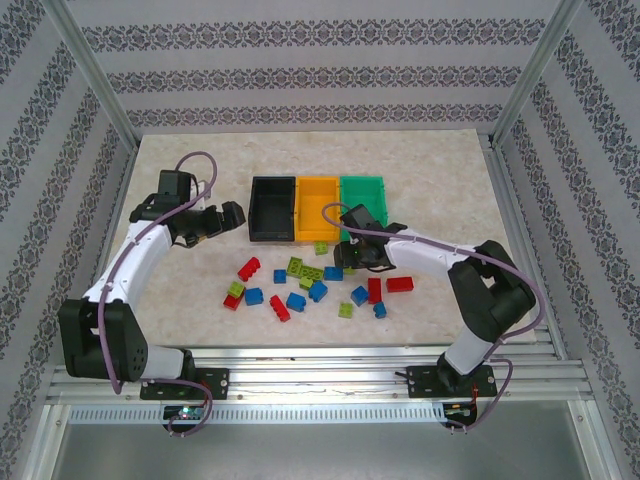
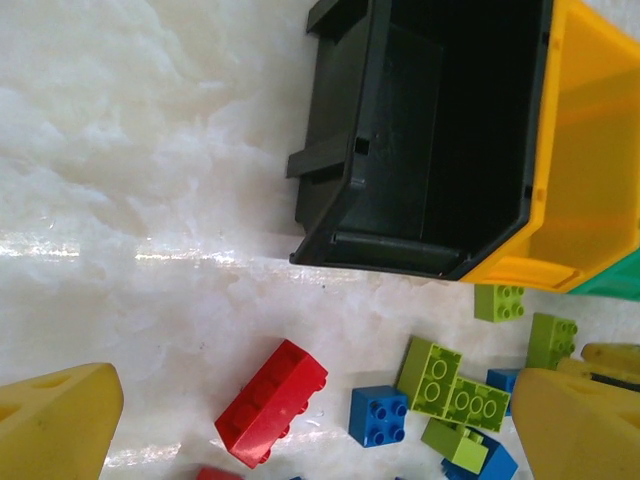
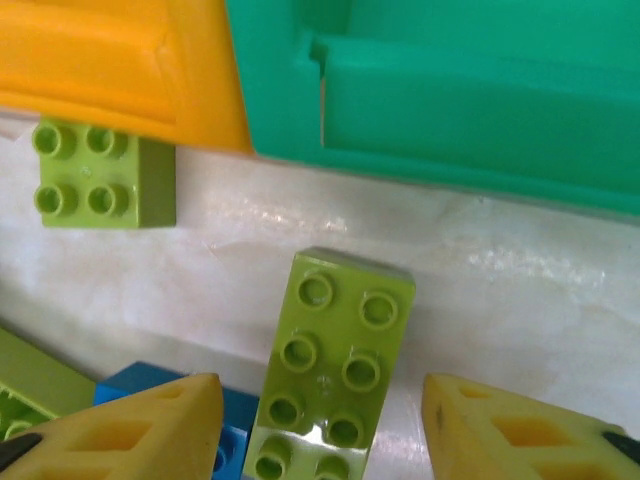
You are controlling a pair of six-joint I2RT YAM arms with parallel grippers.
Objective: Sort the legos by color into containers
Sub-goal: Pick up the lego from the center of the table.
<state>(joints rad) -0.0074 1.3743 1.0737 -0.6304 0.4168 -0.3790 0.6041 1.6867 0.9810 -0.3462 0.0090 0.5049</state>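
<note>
The right pincer [image 3: 320, 400] hangs low, its two yellow plastic fingertips [image 3: 160, 420] astride a lime green eight-stud plastic brick [image 3: 325, 370]. A gap shows on each side of the brick, so the closing jaws are not yet grasping it. The brick lies flat and glossy, studs up, just short of the smooth wall of the green rectangular plastic bin [image 3: 450, 90]. To its left a small lime green four-stud brick [image 3: 100, 182] sits at the foot of the orange-yellow plastic bin [image 3: 110, 60]. A blue brick [image 3: 150, 385] lies partly under the fingertip on that side.

The left pincer [image 2: 315, 390] hovers spread wide, grasping nothing, above the pale marble-patterned bench [image 2: 130, 200]. Below it lie a red oblong brick [image 2: 272, 402] and a blue four-stud brick [image 2: 378, 415], near the open black plastic bin [image 2: 430, 130].

The three bins stand touching in a row toward the bench's far edge. The other loose red, blue and lime bricks [image 1: 296, 301] lie scattered between them and the near edge.
</note>
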